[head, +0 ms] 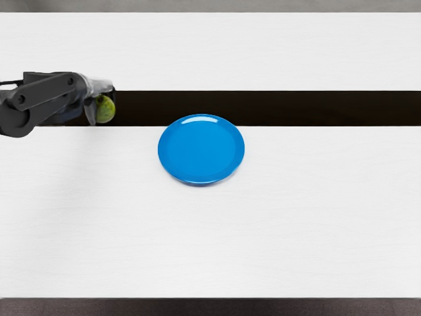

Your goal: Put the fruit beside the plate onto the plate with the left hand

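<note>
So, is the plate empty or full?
Empty: the blue plate is bare; the green fruit is left of it, in the left robot hand.

No text, label, brand, number or sign can be read anywhere in the head view.
</note>
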`<state>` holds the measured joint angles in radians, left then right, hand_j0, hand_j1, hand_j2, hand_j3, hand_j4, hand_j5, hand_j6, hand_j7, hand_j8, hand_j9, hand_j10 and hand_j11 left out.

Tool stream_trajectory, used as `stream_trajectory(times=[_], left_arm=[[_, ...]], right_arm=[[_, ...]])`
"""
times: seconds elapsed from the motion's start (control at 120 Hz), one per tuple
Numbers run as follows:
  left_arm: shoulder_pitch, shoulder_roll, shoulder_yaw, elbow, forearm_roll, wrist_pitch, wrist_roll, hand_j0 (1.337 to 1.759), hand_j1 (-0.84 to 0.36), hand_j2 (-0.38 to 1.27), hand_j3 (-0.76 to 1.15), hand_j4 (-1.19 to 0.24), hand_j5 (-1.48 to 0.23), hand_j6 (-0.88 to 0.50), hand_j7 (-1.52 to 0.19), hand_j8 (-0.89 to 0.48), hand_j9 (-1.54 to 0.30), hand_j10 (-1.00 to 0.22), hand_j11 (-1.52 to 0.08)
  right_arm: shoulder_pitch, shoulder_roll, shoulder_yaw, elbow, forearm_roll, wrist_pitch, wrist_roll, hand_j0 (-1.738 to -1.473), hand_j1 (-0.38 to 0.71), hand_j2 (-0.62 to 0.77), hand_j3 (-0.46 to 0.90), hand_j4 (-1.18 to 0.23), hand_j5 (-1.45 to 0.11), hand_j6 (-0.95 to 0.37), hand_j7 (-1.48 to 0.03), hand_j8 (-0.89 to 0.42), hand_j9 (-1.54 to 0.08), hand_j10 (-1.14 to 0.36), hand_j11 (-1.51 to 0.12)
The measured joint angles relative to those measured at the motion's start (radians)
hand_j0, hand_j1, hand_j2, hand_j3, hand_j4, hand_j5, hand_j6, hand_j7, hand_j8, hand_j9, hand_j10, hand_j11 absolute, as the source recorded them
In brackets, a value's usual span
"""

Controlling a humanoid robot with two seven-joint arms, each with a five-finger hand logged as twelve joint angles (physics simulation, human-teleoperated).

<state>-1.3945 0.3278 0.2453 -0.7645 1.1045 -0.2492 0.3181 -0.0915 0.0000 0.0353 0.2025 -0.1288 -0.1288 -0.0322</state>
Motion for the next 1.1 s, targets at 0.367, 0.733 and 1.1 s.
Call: stream_trajectory(times=[0.367,0.733,1.1], left_arm=[[-0.081,-0.077,-0.002,-0.044,-0.121,-0.085,0.04,1.644,-0.26,0.13,0.0,-0.39,-0.99,-0.22,-0.99,-0.31,-1.0,-0.68,-1.02],[-0.1,-0.201,-0.006,-0.042,-0.172,-0.082,0.043,1.643,-0.27,0.14,0.0,-0.39,-0.99,-0.21,-0.99,-0.31,-1.01,-0.67,-1.02],[-0.089,-0.308,-0.033,-0.031,-0.173,-0.067,0.042,1.644,-0.26,0.12,0.0,-0.4,-0.98,-0.23,-0.98,-0.32,-1.0,-0.67,-1.01]], right_arm=[[-0.002,0.0,0.0,0.0,0.0,0.0,0.0,-1.658,-0.31,-0.01,0.0,-0.03,-0.04,-0.03,-0.04,-0.03,-0.04,-0.03,-0.04],[-0.002,0.0,-0.001,0.0,0.0,0.0,0.0,-1.658,-0.31,-0.01,0.0,-0.03,-0.04,-0.03,-0.04,-0.03,-0.04,-0.03,-0.04],[-0.002,0.0,-0.001,0.0,0.0,0.0,0.0,-1.658,-0.31,-0.01,0.0,-0.03,-0.04,-0.03,-0.04,-0.03,-0.04,-0.03,-0.04]])
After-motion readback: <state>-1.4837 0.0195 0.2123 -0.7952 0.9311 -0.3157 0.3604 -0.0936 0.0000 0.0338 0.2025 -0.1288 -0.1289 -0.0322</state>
